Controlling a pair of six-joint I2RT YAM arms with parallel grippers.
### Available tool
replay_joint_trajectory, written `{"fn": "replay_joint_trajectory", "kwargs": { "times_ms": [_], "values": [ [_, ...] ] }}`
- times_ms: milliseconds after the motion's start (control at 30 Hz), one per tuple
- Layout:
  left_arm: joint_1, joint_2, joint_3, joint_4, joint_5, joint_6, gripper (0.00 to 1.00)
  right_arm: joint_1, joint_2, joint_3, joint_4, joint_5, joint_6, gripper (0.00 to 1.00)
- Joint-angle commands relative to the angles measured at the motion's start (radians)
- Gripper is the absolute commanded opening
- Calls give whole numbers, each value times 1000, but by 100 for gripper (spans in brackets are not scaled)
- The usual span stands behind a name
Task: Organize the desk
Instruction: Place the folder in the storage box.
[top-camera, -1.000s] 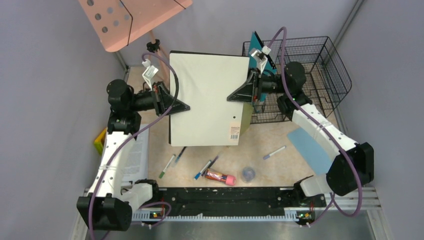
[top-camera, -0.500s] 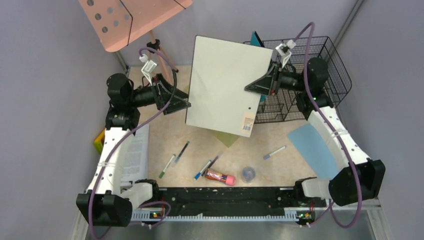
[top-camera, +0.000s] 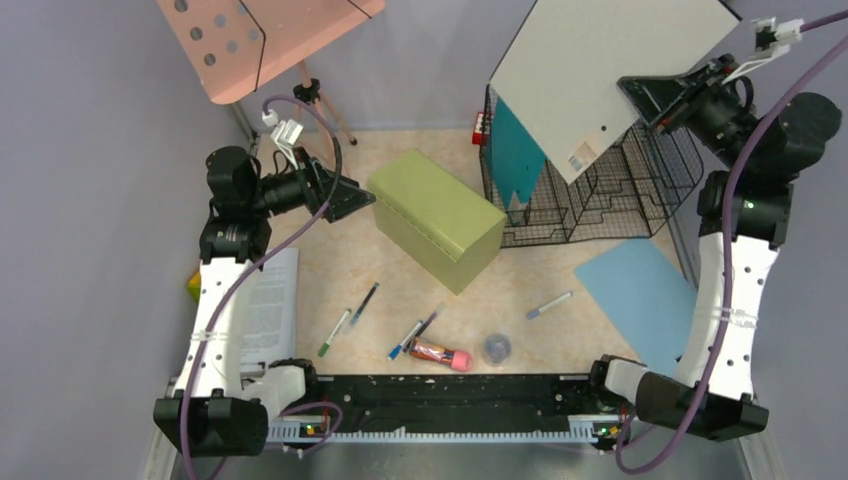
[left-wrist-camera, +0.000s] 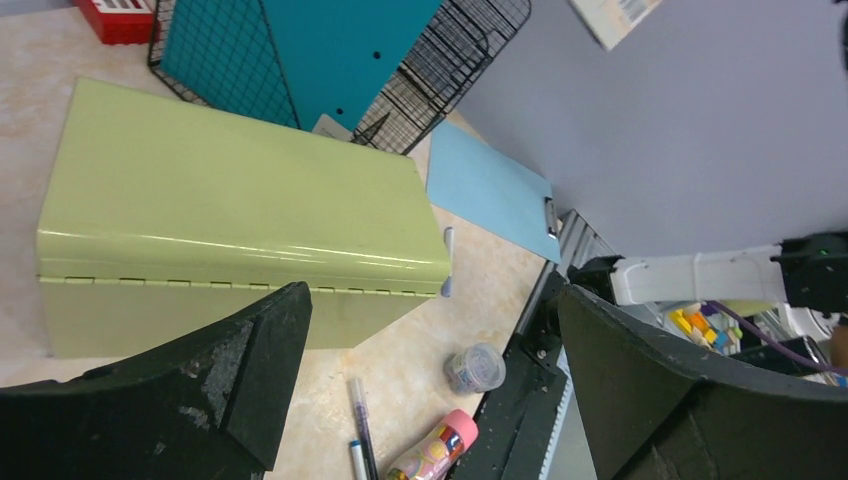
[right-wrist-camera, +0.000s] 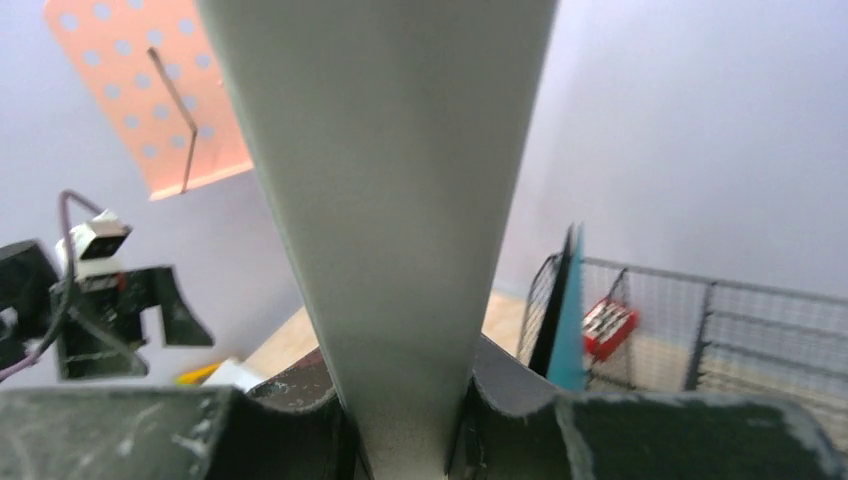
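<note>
The right gripper (top-camera: 648, 92) is clamped on the edge of a white binder (top-camera: 600, 60), its fingers pinching the cover from both sides, and holds it tilted in the air at 1 o'clock in the overhead view, above the black wire basket (top-camera: 640, 190). The left gripper (top-camera: 350, 198) is spread wide with nothing in it, hovering just off the 9 o'clock end of the olive-green box (top-camera: 435, 215) near the middle of the desk (top-camera: 520, 280), the beige marbled top that fills the floor of the view. The step in hand looks to be filing the binder into the basket, where a teal folder (top-camera: 515, 150) already stands at its 9 o'clock side. To do it well, I would first turn the binder until it hangs edge-down and parallel to the teal folder, then bring it over an open stretch of the basket and lower it slowly. The grip sits on one edge of a broad panel, so the far corner will probably swing and may catch the wire rim; slow wrist moves should limit that. Letting go should wait until the lower edge rests on the basket floor. Loose pens (top-camera: 362, 303), a glue stick (top-camera: 440, 353) and a blue clipboard (top-camera: 635, 300) lie towards 6 and 4 o'clock, apparently awaiting later steps.
</note>
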Motion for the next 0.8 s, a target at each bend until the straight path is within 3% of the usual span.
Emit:
{"fn": "replay_joint_trajectory", "kwargs": {
  "times_ms": [0,267,467,767],
  "values": [
    [2,-31,53,-47,-71,71,99,-7,-34,154,-136,233,-160,0],
    [2,-57,26,-38,-104,90,99,-7,4,221,-204,453,-263,0],
    [2,-46,40,-59,-134,110,99,9,22,123,-145,526,-268,0],
    [3,-23,42,-64,-146,113,99,158,53,-1,-95,680,-391,0]
  ]
}}
